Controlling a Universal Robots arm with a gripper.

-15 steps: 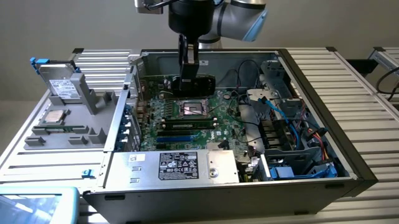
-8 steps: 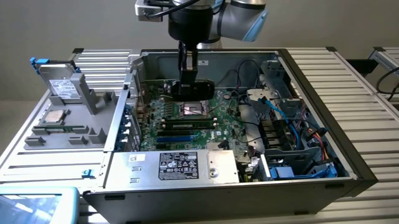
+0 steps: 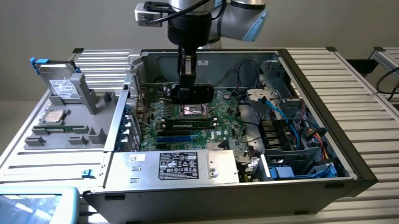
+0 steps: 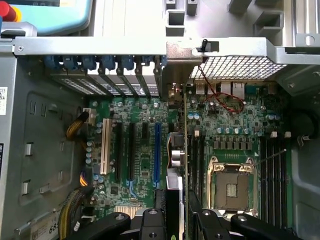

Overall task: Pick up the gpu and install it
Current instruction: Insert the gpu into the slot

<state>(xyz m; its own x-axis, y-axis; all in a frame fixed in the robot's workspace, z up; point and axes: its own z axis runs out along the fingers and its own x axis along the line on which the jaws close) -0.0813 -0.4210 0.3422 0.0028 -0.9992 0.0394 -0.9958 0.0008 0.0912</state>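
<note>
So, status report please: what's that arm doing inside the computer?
Gripper shut on thin green circuit-board gpu, silver bracket at its end. Card upright over green motherboard. Thin red wire loops close beside bracket.

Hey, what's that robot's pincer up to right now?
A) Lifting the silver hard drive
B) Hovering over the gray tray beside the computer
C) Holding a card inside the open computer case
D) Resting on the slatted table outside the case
C: the pincer is closed on the gpu, down inside the open case above the green motherboard.
</note>
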